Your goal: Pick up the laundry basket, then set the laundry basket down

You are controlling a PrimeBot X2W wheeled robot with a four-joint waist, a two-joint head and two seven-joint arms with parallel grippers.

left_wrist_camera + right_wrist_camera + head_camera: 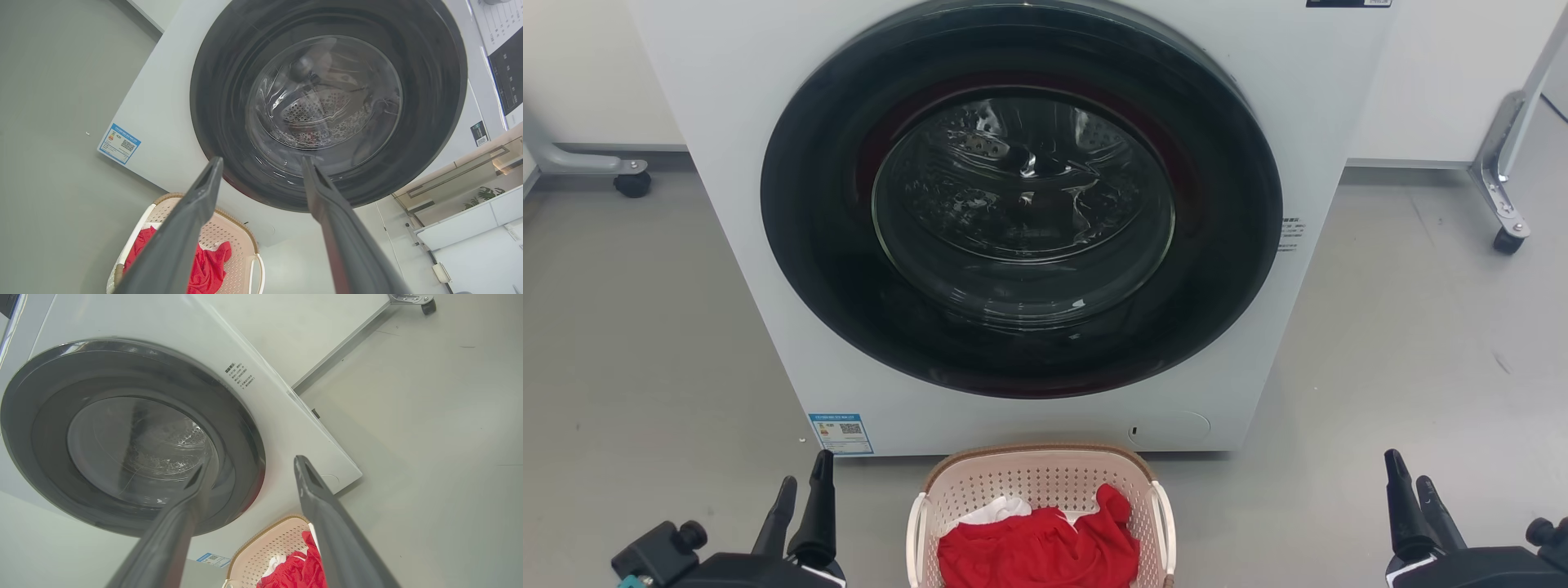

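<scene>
Head view has the laundry basket (1045,478) on the floor (645,367) at the foot of the washing machine (727,122), low and centred, with a red garment (1045,547) and some white cloth (996,510) heaped inside; nothing grips it, so I'd judge the lift hasn't begun and the reach to the basket is the step in hand.

To do that well, I'd bring both arms down and inward together, each aimed at one of the white handles (916,531) on the basket's sides rather than at the perforated wall; close on both evenly, then raise it level so the clothes don't slide; a one-sided hold would likely let so wide and light a thing swing. The far rim sits close to the machine's front, whether touching I cannot tell, so a straight lift looks safer than a forward tilt.

The left gripper (806,472) stands off the basket's left side and the right gripper (1409,469) well off its right, the right one farther; both point toward the machine and are apart from the plastic. In the left wrist view the left fingers (184,232) are parted with nothing between them; the right fingers (327,522) in the right wrist view are likewise parted and empty; in both, the basket lies below and to the inner side of the tips, not ahead of them.
</scene>
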